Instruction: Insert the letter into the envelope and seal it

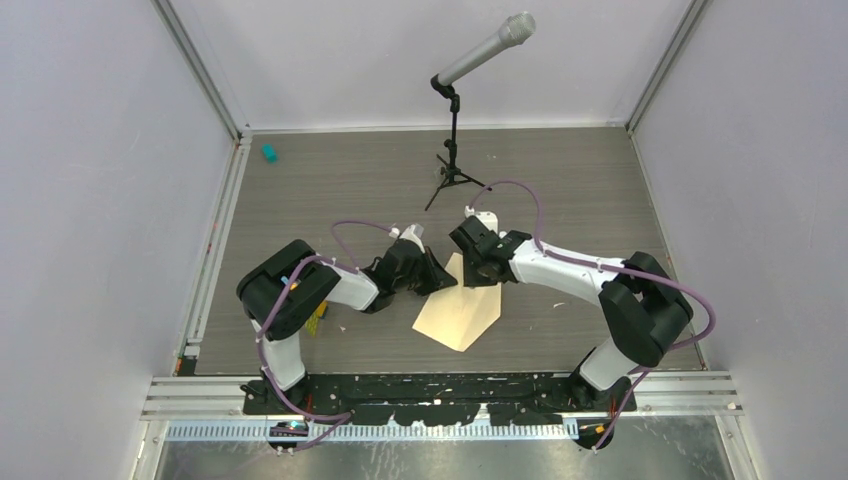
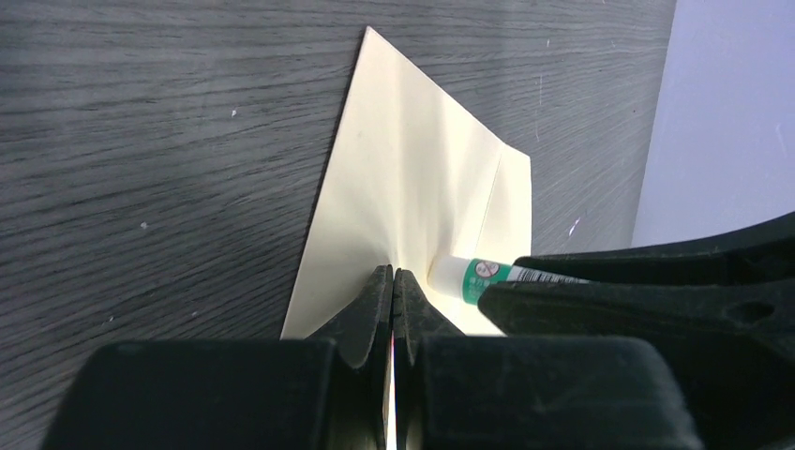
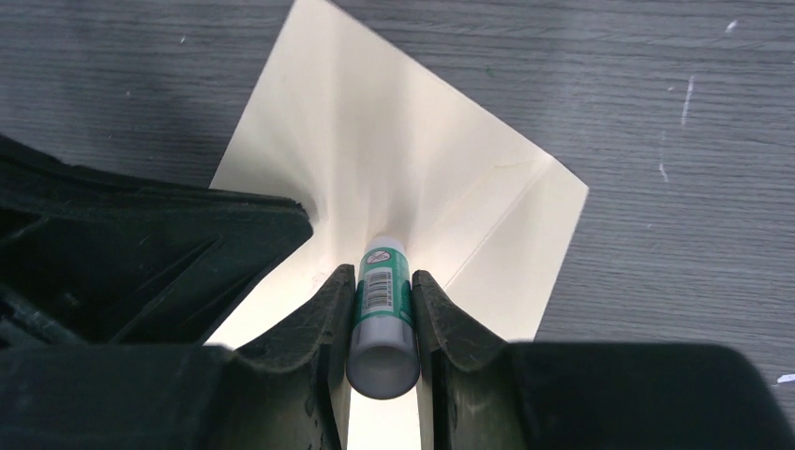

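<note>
From above, the left fingers (image 1: pixel 440 279) and the right fingers (image 1: pixel 478 270) nearly meet over one end of the envelope (image 1: pixel 462 322). It lies flat on the counter (image 1: pixel 330 200), most of it stretching away beyond both sets of tips. A microphone stand (image 1: pixel 452 160) is well apart past the fingers, a small teal object (image 1: pixel 268 153) lies farther off, and neither stands in the way.

In the left wrist view, the left fingers (image 2: pixel 394 292) are clenched together with their tips down on the paper. Creases fan out from them, probably because they pin the envelope (image 2: pixel 412 178) so it cannot slide. Whether any paper is caught between them cannot be told. Just beside them, the capless end of a glue stick (image 2: pixel 473 275) touches the sheet.

In the right wrist view, the right fingers (image 3: pixel 382 277) are grasping the glue stick (image 3: pixel 382 300) by its barrel, its nose on the envelope (image 3: pixel 412 150) just ahead of the tips — apparently to glue the flap. The left fingers (image 3: pixel 178 253) crowd close alongside, leaving little room to sweep that way. The letter cannot be seen separately — likely already inside.
</note>
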Robot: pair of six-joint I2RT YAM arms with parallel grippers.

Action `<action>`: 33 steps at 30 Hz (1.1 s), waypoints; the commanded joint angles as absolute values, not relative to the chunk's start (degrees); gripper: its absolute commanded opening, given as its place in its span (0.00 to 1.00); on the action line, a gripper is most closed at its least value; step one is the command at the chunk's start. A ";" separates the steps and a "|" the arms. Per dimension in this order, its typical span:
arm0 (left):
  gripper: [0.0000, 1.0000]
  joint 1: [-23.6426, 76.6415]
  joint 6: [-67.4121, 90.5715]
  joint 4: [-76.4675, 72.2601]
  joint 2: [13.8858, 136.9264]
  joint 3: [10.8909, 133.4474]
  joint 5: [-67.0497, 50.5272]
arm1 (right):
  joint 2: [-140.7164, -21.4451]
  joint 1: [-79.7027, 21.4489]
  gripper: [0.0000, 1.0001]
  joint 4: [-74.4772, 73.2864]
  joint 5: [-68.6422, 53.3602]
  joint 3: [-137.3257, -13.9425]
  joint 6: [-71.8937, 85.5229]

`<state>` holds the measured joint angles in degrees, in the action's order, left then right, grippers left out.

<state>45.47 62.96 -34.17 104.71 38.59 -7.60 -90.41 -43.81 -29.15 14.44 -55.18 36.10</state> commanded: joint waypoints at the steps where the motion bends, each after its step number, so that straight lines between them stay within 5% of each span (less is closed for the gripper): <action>1: 0.00 45.53 62.34 -28.83 107.87 38.71 -6.50 | -88.89 -45.87 0.01 -28.00 11.08 -54.59 35.52; 16: 0.00 45.49 63.45 -29.88 107.77 38.23 -6.61 | -90.46 -50.15 0.01 -27.51 12.38 -53.39 37.62; 33: 0.00 43.86 59.11 -18.65 91.23 35.78 -9.44 | -91.69 -50.77 0.01 -28.21 13.29 -54.29 38.54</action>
<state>44.23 61.25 -23.46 94.94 36.64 -8.75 -90.39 -49.84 -27.27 13.23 -54.61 37.47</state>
